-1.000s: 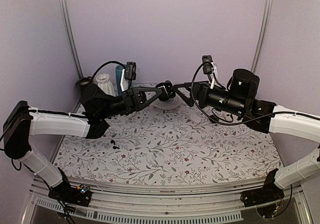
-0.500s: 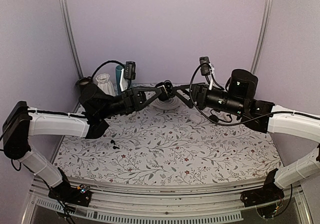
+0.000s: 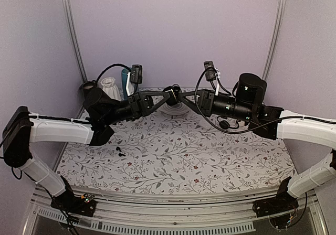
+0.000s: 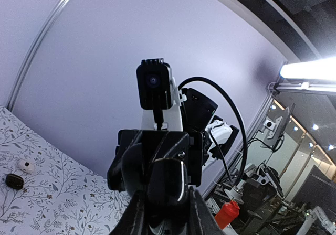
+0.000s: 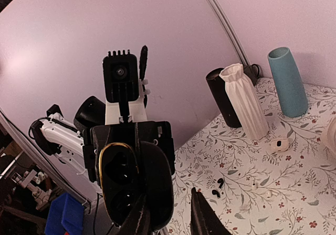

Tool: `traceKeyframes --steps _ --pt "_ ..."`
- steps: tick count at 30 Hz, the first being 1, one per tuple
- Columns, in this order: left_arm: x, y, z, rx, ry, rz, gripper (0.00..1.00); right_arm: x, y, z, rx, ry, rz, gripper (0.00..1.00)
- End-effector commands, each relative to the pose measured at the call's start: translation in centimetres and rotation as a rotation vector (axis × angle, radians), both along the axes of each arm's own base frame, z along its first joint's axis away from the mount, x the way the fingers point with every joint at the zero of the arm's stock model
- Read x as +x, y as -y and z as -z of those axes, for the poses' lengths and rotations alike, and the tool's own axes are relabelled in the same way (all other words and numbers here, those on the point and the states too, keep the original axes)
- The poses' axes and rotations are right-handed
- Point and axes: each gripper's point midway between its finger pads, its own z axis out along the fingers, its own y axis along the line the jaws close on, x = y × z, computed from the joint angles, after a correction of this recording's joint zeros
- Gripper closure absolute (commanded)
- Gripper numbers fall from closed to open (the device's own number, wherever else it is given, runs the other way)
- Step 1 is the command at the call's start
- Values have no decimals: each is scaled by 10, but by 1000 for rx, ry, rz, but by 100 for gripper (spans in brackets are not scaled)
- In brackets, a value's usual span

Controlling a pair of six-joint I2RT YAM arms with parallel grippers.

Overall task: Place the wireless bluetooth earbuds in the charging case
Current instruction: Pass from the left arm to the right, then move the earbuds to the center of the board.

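Counting the desk [image 3: 210, 161] over: two arms, two claws, one case [image 5: 123, 180], two black earbuds [image 5: 217, 188] and three vases: black [image 5: 223, 96], white [image 5: 247, 101] and teal [image 5: 287, 83]. The left claw [image 4: 167, 203] pinches the case and holds it in the air over the far middle of the desk, where the right claw [image 5: 170, 206] meets it. Whether the right claw's fingers [image 5: 202, 214] grip the case or only flank it I cannot tell. Only the right wrist view shows the case's open face: a dark rounded shell with a thin gold rim around two hollows, its lid swung aside. The earbuds lie close together on the floral cloth, left of centre and well apart from the case. The left wrist view shows a white pebble [image 4: 25, 165] and a black knob [image 4: 14, 181] side by side on the cloth.
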Motion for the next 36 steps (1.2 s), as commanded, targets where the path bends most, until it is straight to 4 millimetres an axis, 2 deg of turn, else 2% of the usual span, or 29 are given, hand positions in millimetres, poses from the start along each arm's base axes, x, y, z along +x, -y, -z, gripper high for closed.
traceKeyframes --steps 1,5,9,14,15,18,20,21,22,29,36 --pt "-9 -4 -12 -29 41 3 100 -4 -6 -13 38 6 -33 82" --pt "-9 -2 -12 -24 45 5 100 -5 -5 -14 44 3 -37 95" --pt "-9 0 -10 -7 55 8 100 -4 -2 -17 36 15 -22 96" --pt "-10 3 -1 85 93 -2 64 -1 4 -24 -40 75 18 97" --pt "-10 3 0 104 106 -9 59 -1 5 -24 -68 81 24 96" --pt "-13 1 2 169 165 -28 53 1 8 -21 -158 123 31 97" --pt "-16 0 3 217 216 -18 50 0 9 -19 -209 151 24 97" --pt "-17 1 7 251 236 -9 49 0 10 -12 -244 155 21 97" --pt "-20 2 8 280 281 5 48 0 10 -20 -257 186 19 97" --pt "-24 4 26 468 359 57 47 -13 14 -15 -376 268 -56 97" --pt "-29 7 31 528 392 124 48 -23 13 -13 -450 340 -97 97"
